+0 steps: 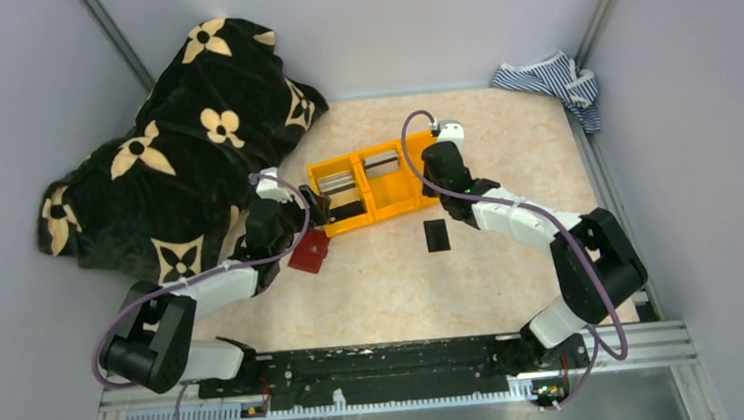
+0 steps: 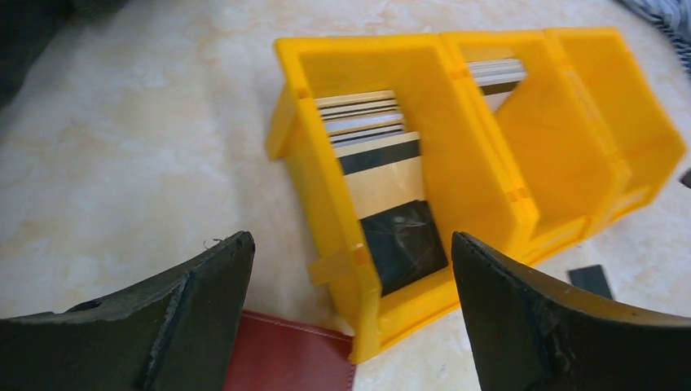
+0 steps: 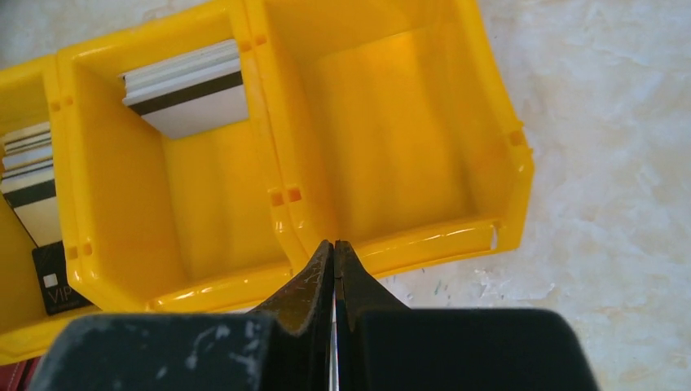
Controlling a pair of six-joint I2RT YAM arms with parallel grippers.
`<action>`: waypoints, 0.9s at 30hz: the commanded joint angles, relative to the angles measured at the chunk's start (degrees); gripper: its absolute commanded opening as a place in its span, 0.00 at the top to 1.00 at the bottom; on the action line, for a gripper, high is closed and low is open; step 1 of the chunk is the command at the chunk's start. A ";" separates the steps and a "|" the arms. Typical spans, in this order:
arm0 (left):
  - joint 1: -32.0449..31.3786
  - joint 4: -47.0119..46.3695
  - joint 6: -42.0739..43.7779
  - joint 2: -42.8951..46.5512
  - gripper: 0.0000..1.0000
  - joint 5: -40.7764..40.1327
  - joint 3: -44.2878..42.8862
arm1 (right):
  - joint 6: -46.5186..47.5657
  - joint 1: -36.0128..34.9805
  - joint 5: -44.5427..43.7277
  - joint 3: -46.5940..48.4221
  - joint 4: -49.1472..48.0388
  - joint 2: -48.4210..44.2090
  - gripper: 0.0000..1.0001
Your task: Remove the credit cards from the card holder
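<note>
Card holder [image 1: 308, 252] lies on table [image 1: 504, 159] at orange bin's [image 1: 388, 209] near corner, under left gripper [image 2: 350, 244], whose fingers are spread wide and hold nothing. Right gripper [image 3: 334, 277] is pinched closed by the bin's empty end compartment; a pale sliver between the pads may be a card, unclear. Credit cards [image 2: 371, 134] are stacked in the other two compartments, with one dark card [image 1: 436, 235] on the table. Best to pin the wallet flat with the left gripper before pulling.

The card holder [image 1: 308, 252], a dark red wallet, lies flat left of centre in the top view. The credit cards [image 2: 379, 155], silver, beige and dark, lean stacked in the left and middle compartments of the yellow bin [image 2: 481, 179]. One dark card [image 1: 436, 235] lies flat just right of centre.
</note>
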State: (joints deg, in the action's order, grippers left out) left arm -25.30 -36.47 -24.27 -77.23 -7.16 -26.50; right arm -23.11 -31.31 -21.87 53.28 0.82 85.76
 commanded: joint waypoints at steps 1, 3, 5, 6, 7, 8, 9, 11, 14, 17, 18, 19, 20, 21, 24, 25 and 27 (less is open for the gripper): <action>0.16 4.11 0.90 -1.60 0.03 -9.13 2.06 | 0.63 -2.53 3.03 2.87 -1.10 1.41 1.00; 0.28 4.95 -2.46 -3.02 0.03 -12.76 2.72 | 0.53 -2.87 4.07 2.49 -1.89 1.66 1.00; 0.45 7.05 -4.64 -3.76 0.04 -14.08 2.77 | 0.63 -2.88 4.63 3.06 -1.54 2.22 1.00; 0.43 7.44 -4.62 -3.81 0.04 -13.25 2.79 | 0.66 -2.88 4.40 3.40 -1.14 2.56 1.00; 0.46 8.26 -4.14 -3.63 0.04 -11.74 2.67 | 0.76 -2.88 4.12 3.63 -0.89 2.84 1.00; 0.43 8.94 -3.03 -3.18 0.02 -9.01 2.57 | 0.97 -2.88 3.96 3.77 -1.02 2.98 1.00; 0.36 8.90 -1.23 -2.48 0.01 -5.92 2.98 | 1.19 -2.90 3.77 3.80 -1.35 3.15 0.99; 0.01 7.54 0.85 -0.13 0.00 -2.07 5.30 | 1.63 -2.89 3.65 4.07 -1.43 3.50 0.88; 0.01 6.70 2.27 4.29 0.00 1.10 9.48 | 1.67 -2.90 3.85 4.30 -1.71 4.21 0.71; -0.10 8.10 4.21 8.36 0.00 2.70 11.49 | 1.61 -2.92 4.77 4.37 -2.09 5.01 0.64; -0.07 9.18 4.99 9.01 0.00 2.91 11.51 | 1.44 -2.88 4.97 4.46 -2.19 5.43 0.64; -0.10 10.39 5.24 9.31 0.00 2.61 11.29 | 1.27 -2.95 5.10 4.59 -2.22 5.77 0.65; -0.10 11.61 5.30 9.18 0.00 1.63 10.96 | 1.17 -2.89 5.35 4.82 -2.23 6.19 0.65; -0.08 12.44 5.18 8.82 0.00 -0.03 10.54 | 1.14 -2.88 5.58 5.08 -2.19 6.58 0.66; -0.07 12.83 3.67 6.20 0.01 -3.83 8.60 | 0.97 -2.88 6.07 5.87 -2.14 7.49 0.66; -0.03 12.33 3.22 4.68 0.01 -4.42 7.85 | 0.99 -2.92 6.19 6.07 -2.04 7.60 0.67; -0.01 11.42 2.48 1.05 0.02 -5.56 5.95 | 1.12 -2.88 6.22 6.53 -1.77 7.61 0.67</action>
State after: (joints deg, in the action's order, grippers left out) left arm -25.30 -25.08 -20.99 -71.46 -9.17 -16.58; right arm -22.09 -33.95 -16.34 55.92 0.86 92.86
